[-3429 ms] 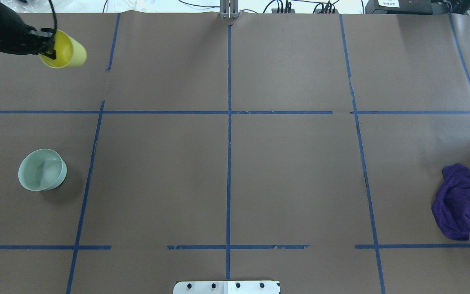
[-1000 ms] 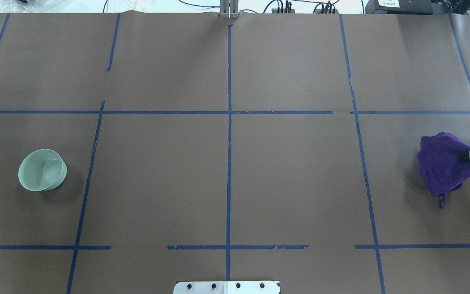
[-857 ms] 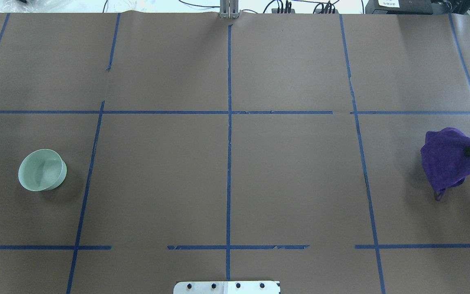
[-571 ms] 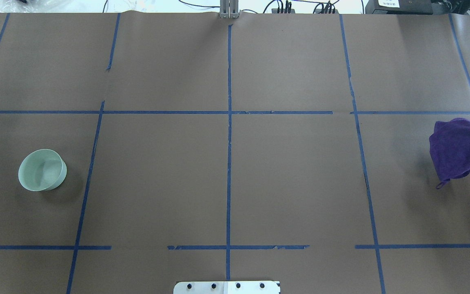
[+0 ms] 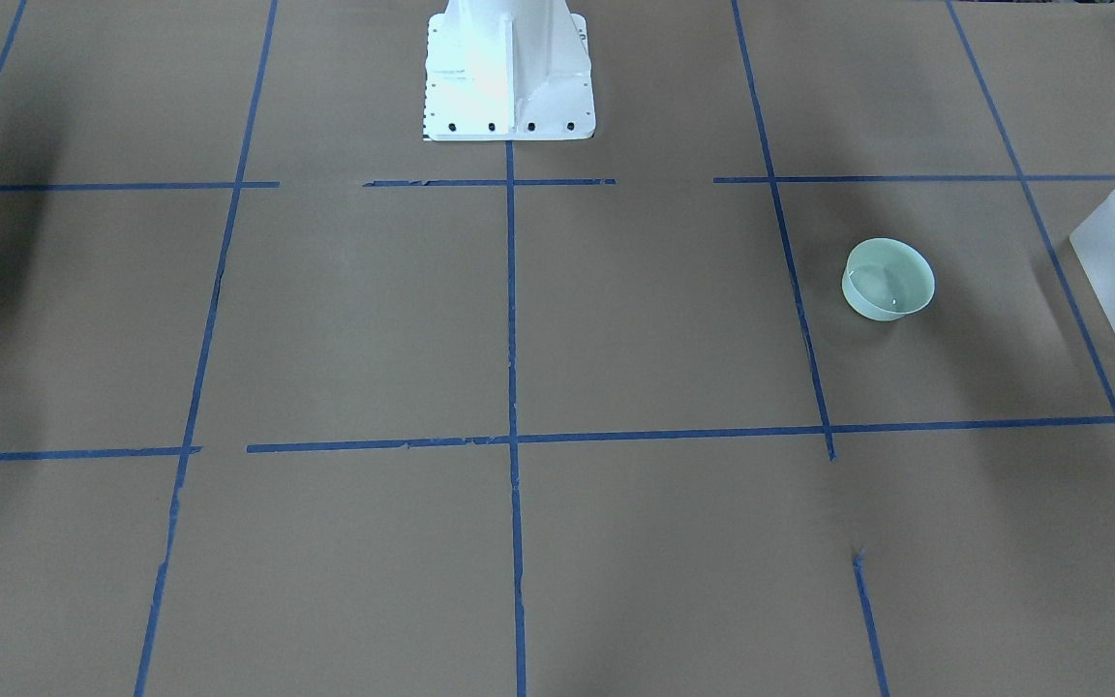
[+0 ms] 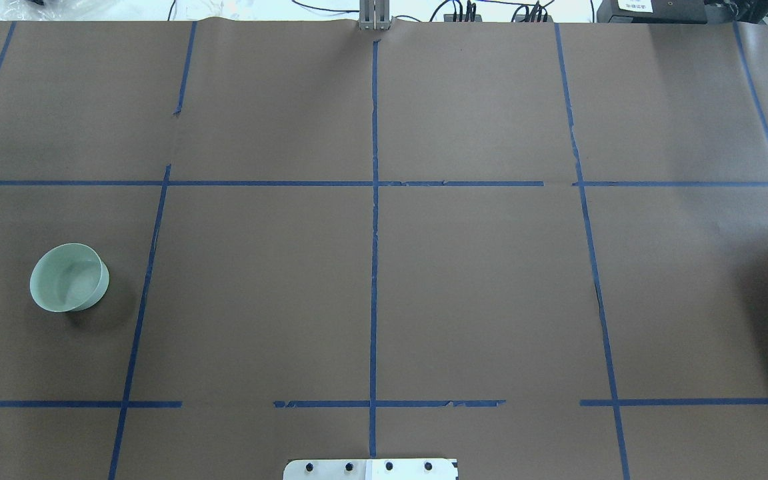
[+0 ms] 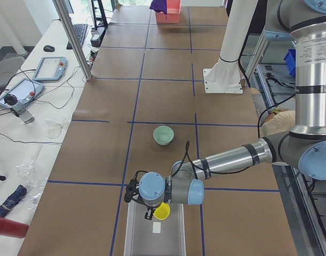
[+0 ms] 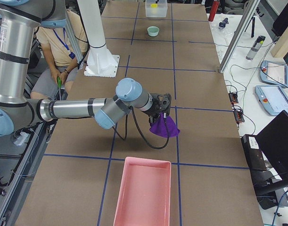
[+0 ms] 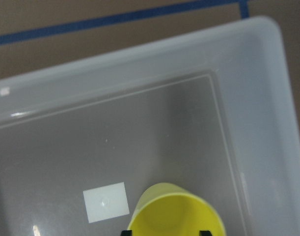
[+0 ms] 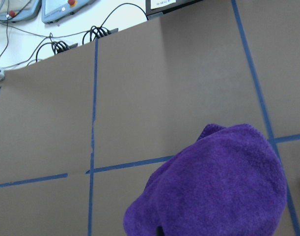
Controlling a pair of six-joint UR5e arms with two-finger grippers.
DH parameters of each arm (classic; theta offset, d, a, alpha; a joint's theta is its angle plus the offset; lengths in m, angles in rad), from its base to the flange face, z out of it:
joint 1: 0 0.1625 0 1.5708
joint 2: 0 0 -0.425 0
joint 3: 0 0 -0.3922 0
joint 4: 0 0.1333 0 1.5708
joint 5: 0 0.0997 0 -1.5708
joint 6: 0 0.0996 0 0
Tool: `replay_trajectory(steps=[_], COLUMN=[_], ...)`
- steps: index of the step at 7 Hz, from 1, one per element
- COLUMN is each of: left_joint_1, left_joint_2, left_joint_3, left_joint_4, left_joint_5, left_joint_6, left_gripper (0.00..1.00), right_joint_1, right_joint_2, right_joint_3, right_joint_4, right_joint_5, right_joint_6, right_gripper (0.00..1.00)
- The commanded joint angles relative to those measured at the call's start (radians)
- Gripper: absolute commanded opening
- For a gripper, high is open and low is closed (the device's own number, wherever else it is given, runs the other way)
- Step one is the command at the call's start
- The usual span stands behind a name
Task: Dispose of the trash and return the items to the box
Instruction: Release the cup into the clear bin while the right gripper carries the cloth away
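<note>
Yellow cup (image 9: pixel 177 211), released by the left hand (image 9: pixel 164 232), is inside the box (image 9: pixel 267 98) at the wrist view's 6 o'clock edge, so release should drop it straight in; the bowl (image 7: pixel 163 135) sits on the surface (image 7: pixel 163 90) at that hand's 12 o'clock in the left-side view.

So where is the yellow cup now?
In the exterior left view, the yellow cup is in the box below the open left gripper, at the table's near end.

Cup (image 9: pixel 177 211) inside box (image 9: pixel 258 98), bowl (image 5: pixel 888 279) outside.
</note>
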Motion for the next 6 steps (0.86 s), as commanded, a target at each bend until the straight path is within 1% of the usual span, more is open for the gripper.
replay_trajectory(steps=[1,2,3,4,5,6], left_joint_1=[-0.002,-0.002,0.002,0.051,0.147,0.227], left_joint_2=[-0.008,-0.051,-0.089,-0.097,-0.098,-0.091], left_joint_3=[-0.191,-0.264,-0.280,-0.323,-0.343,-0.337], left_joint_4=[0.097,0.128,0.119,0.122,0.127,0.121], left_joint_5=[0.002,0.002,-0.003,0.009,0.054,0.068], left_joint_6=[-0.046,-0.215,-0.361,-0.389,-0.483,-0.566], left_gripper=[0.66,0.66,0.68,0.74,0.84,0.84], right_joint_1=[0.281,0.361,0.367,0.368,0.367,0.356], right_joint_2=[0.051,0.058,0.062,0.049,0.052,0.052], right_joint_3=[0.017,-0.065,-0.145,-0.216,-0.341,-0.420], right_joint_4=[-0.499,-0.591,-0.591,-0.582,-0.533,-0.466], right_joint_5=[0.009,-0.072,-0.147,-0.164,-0.164,-0.161], right_joint_6=[-0.618,-0.904,-1.034,-1.043,-1.088,-1.081], right_gripper=[0.00,0.00,0.00,0.00,0.00,0.00])
